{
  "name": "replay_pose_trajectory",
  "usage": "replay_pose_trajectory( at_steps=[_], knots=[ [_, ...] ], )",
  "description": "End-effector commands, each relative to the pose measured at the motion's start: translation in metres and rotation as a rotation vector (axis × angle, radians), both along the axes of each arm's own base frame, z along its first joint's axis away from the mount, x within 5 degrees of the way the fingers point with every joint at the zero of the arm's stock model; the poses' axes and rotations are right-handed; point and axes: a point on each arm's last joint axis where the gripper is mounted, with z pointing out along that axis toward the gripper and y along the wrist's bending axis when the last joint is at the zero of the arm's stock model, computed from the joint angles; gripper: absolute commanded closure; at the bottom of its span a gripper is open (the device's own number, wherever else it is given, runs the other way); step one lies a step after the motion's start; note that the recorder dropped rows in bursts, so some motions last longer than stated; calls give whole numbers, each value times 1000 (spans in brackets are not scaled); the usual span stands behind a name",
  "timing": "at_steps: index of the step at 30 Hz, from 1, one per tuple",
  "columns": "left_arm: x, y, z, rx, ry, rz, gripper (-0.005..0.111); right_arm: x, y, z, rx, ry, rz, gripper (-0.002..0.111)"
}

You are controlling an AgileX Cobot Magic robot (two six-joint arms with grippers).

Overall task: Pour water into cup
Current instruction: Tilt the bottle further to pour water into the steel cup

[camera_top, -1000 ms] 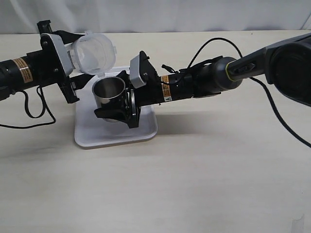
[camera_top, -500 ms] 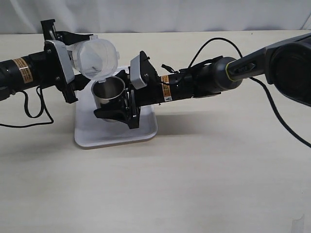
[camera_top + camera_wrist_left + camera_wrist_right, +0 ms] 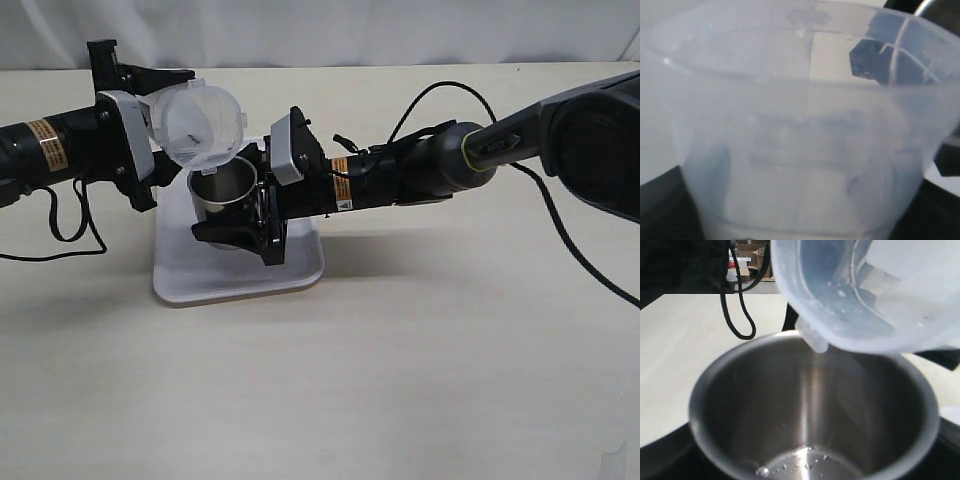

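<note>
The steel cup [image 3: 222, 190] hangs just above the white tray [image 3: 240, 278], and my right gripper [image 3: 236, 200] is shut on it, upright. My left gripper [image 3: 162, 122] is shut on a clear plastic container [image 3: 200, 120], tipped with its mouth toward the cup and its spout at the cup's rim. In the right wrist view the container's spout [image 3: 812, 340] hangs over the cup's mouth [image 3: 810, 405], and a little water [image 3: 807, 465] with bubbles shines at the bottom. The container [image 3: 800, 125] fills the left wrist view between the dark fingers.
The tray lies on a pale wooden table. A black cable [image 3: 62, 228] loops on the table at the left, also in the right wrist view [image 3: 740, 315]. The right arm's cable [image 3: 565, 225] trails across the right side.
My left gripper has tipped the container further and brought its spout down to the cup's rim. The right gripper and cup have barely moved.
</note>
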Motion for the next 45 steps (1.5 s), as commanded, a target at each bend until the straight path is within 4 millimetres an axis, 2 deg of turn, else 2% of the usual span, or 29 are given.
replay_pose_trajectory(
  at_steps=[1,45],
  knots=[
    [1,-2,11,-16,-83,-21,107,1,-1,5,30,-6,-2,104],
    [3,-2,17,89,-281,-44,107,1,-2,1,-3,13,-3,104]
  ],
)
